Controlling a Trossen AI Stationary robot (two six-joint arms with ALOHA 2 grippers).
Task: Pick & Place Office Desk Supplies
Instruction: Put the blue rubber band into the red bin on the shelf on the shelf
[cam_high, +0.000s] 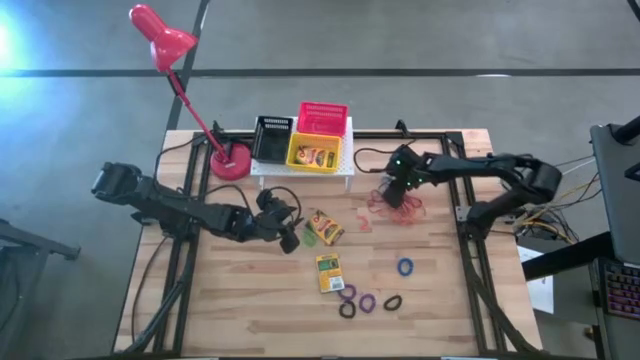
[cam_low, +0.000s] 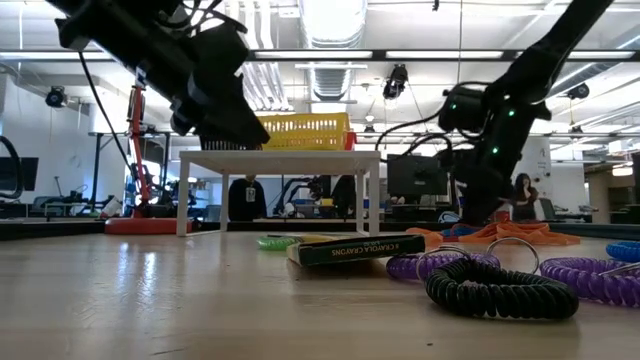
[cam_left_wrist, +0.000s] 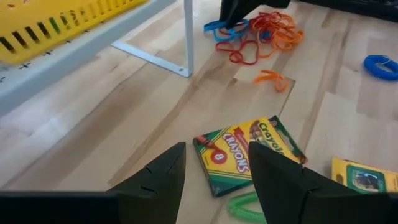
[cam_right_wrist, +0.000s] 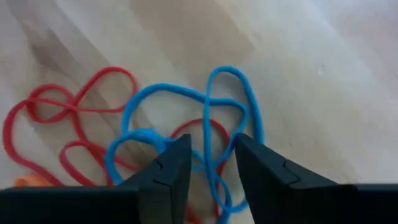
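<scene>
Low view: black coiled ring (cam_low: 502, 288) lies nearest, crayon box (cam_low: 355, 248) behind it, both before the white stand (cam_low: 280, 160)
High view: right gripper (cam_high: 398, 192) over the rubber bands (cam_high: 397, 208), beside the stand
Right wrist: fingers (cam_right_wrist: 163, 168) apart, straddling a blue band (cam_right_wrist: 186, 124), nothing held; close squarely on one strand
Left wrist: left gripper (cam_left_wrist: 214, 168) open, empty, above the crayon box; centre before lowering

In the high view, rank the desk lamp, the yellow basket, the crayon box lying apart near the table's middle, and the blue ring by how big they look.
1. Desk lamp, by far the longest.
2. Yellow basket.
3. Crayon box.
4. Blue ring, smallest.
The lamp stands up toward the overhead camera, so its head may look somewhat oversized.
</scene>
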